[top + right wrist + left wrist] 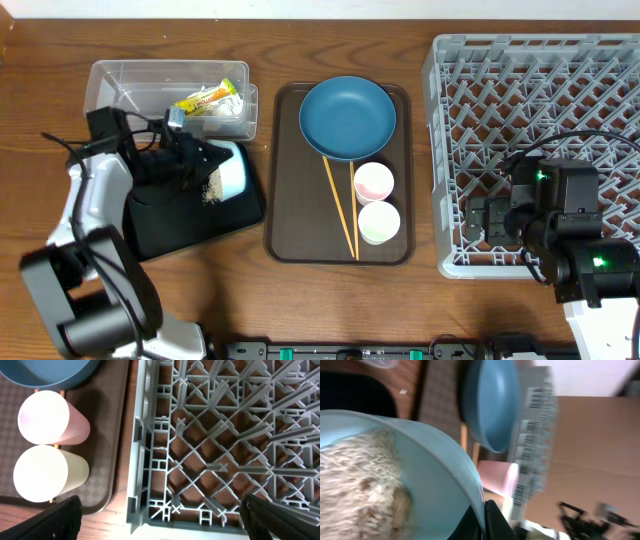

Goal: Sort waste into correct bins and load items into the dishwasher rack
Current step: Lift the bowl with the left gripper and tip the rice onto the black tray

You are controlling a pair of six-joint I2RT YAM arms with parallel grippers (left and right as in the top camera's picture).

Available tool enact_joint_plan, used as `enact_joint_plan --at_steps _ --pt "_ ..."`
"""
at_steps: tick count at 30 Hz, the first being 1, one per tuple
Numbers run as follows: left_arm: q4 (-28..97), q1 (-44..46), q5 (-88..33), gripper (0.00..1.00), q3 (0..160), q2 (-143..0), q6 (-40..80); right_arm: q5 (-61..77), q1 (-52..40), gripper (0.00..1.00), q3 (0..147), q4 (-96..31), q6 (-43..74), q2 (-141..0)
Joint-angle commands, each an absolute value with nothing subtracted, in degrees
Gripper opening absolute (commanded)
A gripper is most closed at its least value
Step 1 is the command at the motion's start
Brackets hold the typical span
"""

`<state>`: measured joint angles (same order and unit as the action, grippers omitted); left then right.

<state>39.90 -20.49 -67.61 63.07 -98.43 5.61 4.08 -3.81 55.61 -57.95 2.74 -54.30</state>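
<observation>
Wood-grain table [300,300] fills the overhead view. At far left stands the clear tub [110,75] with the yellow-orange wrapper [208,100] inside it. Just nearer lies the black tray [190,225]. Over it the left gripper [195,155] is clamped on the light-blue bowl [232,168], which is tipped on its side, and rice [213,185] shows at the bowl's mouth above the tray. In the middle sits the brown serving tray [290,200]. It carries the dark-blue bowl [347,117] at its far end, the pink cup [373,182] and the pale green cup [379,222] side by side at its near right, and the two chopsticks [340,205] lying lengthwise to the left of the cups. The grey rack [530,90] takes up the right side, and the right gripper [480,222] hangs over its near-left corner.

Left wrist view – blurred: the light-blue bowl fills the left, its rim pinched between the dark fingers [492,520] at the bottom edge, with rice heaped against the inner wall. Beyond it are the dark-blue bowl, the pink cup and part of the rack.

Right wrist view: both fingertips sit at the bottom corners – spread wide, nothing between them. Below is the rack's lattice, with no dishes in the part shown. To the left both cups stand upright on the serving tray, touching each other
</observation>
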Motion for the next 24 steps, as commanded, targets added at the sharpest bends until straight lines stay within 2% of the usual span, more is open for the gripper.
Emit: enact_joint_plan --at_steps 1,12,24 --pt "40.05 -22.50 -82.74 0.06 62.67 -101.78 2.55 3.88 -4.14 0.99 56.95 -58.13 2.72 -54.02" --pt "40.32 -26.70 -89.86 0.06 61.71 -103.96 2.61 3.88 -4.14 0.99 56.95 -58.13 2.70 -54.02" --pt "47.53 -28.91 -90.02 0.06 60.86 -103.96 3.27 3.88 -4.14 0.99 56.95 -58.15 2.72 -54.02"
